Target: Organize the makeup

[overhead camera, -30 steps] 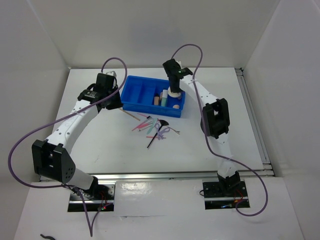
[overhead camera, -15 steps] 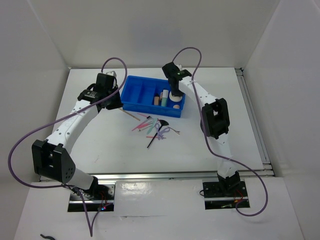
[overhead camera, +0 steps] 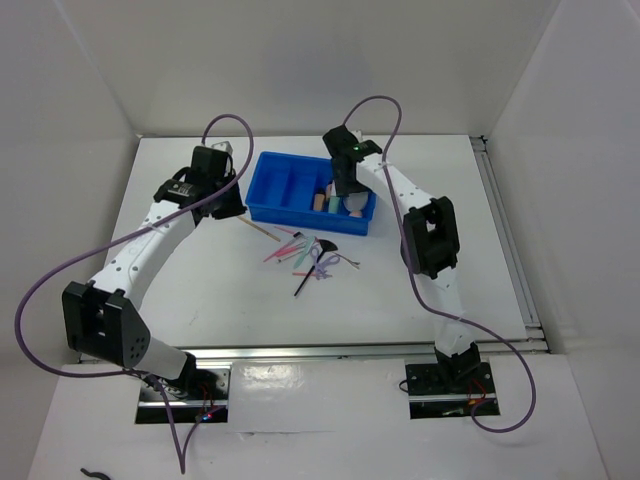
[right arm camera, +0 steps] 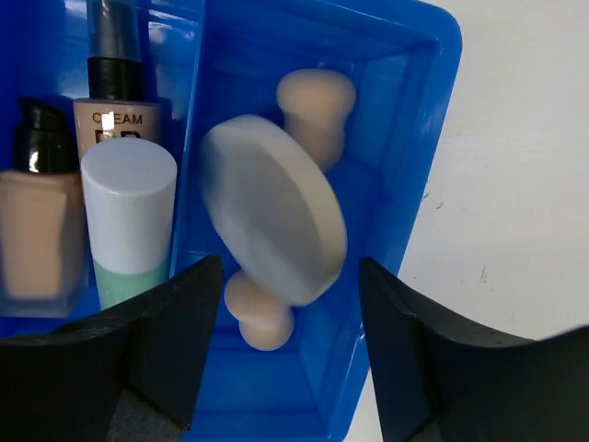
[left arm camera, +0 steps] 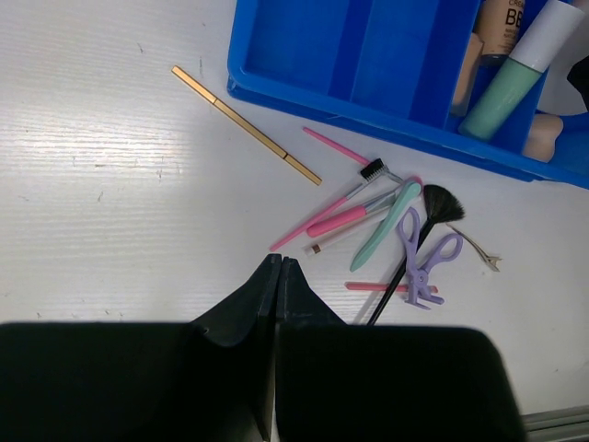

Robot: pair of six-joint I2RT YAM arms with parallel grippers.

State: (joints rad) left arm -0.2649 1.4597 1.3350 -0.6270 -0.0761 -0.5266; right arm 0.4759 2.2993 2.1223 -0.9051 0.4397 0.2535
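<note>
My right end effector [right arm camera: 287,267] stood wide; the tilted cream puff [right arm camera: 271,221], seemingly loose, could bounce off a sponge [right arm camera: 316,101] and out of the tray [right arm camera: 433,138].

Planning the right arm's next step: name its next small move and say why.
Probably lift the right gripper straight up, clear of the blue tray. Its jaws stand open and the round puff lies tilted between them, touching neither finger, in the end compartment with two sponges. Pink and green sticks lie unsorted on the table.
</note>
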